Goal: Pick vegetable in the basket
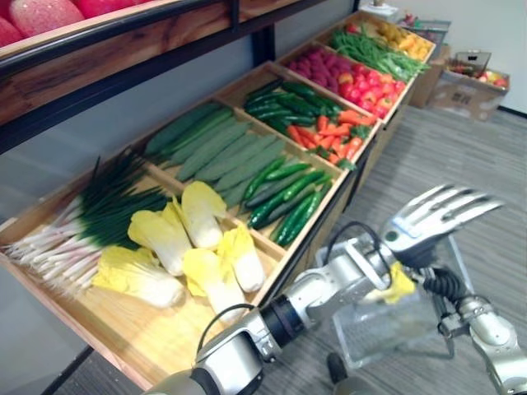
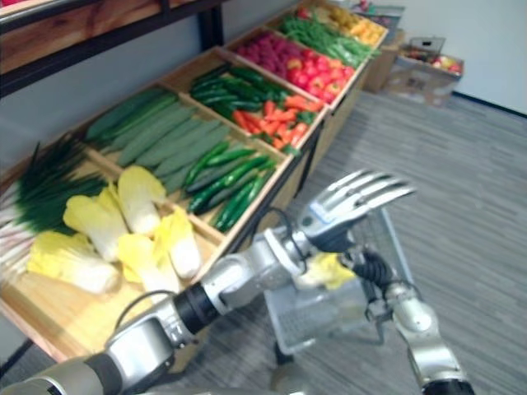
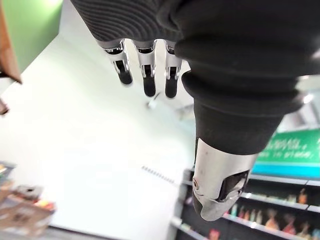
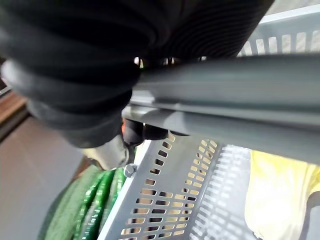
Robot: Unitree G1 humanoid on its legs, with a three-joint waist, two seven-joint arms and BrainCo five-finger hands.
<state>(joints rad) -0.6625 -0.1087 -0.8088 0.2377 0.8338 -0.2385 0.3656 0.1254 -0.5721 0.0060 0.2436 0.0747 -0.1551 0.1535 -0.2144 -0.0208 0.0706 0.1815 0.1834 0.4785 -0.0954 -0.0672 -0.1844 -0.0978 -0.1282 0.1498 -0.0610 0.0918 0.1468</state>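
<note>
My left hand (image 1: pixel 436 212) hovers open above the grey plastic basket (image 1: pixel 387 325), fingers straight and spread. The left wrist view shows those fingers (image 3: pixel 145 65) holding nothing. Inside the basket lies a yellow-leaved cabbage (image 1: pixel 401 284), just under the hand. It also shows in the right wrist view as a cabbage (image 4: pixel 280 195) behind the slotted basket wall (image 4: pixel 200 200). My right hand (image 4: pixel 100 60) is curled round the basket's grey handle bar (image 4: pixel 225 95), carrying the basket beside the shelf.
A wooden display shelf (image 1: pixel 140 329) runs along the left. It holds several yellow cabbages (image 1: pixel 193 239), scallions (image 1: pixel 74 222), long green gourds (image 1: pixel 218 144), cucumbers (image 1: pixel 284 193), carrots (image 1: pixel 329 136) and red produce (image 1: pixel 362 78). Boxes (image 1: pixel 465 86) stand on the grey floor at the far end.
</note>
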